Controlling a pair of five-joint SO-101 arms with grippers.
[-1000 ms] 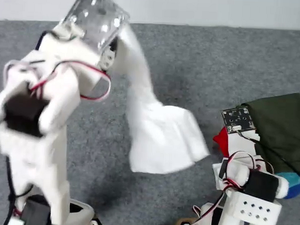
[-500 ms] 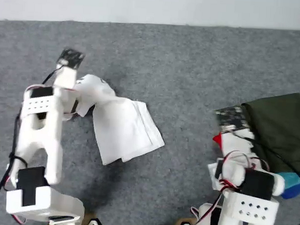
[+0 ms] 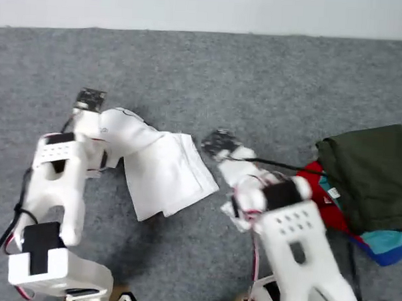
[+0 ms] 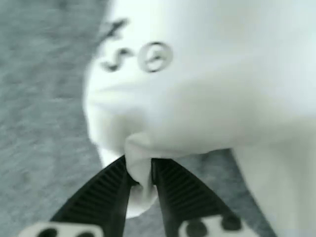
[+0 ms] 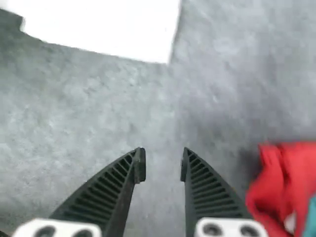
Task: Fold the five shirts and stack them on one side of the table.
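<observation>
Your right arm has swung away from the pile toward the middle of the table; your left has come down low.
Your left gripper (image 4: pixel 140 170) is clenched on a bunched fold of the white shirt (image 3: pixel 163 172), which lies crumpled on the left side of the grey table (image 3: pixel 258 73). Your right gripper (image 5: pixel 163 165) hangs over bare table near that shirt's edge, jaws parted and holding nothing. At the right, the green shirt (image 3: pixel 370 168) lies on top of the red shirt (image 3: pixel 316 181) and the blue shirt (image 3: pixel 392 244).

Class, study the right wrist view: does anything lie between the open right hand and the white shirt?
Nothing visible does. The right hand is open over bare grey table, and the white shirt lies ahead across that bare stretch. The red shirt sits off to one side, outside that path.
</observation>
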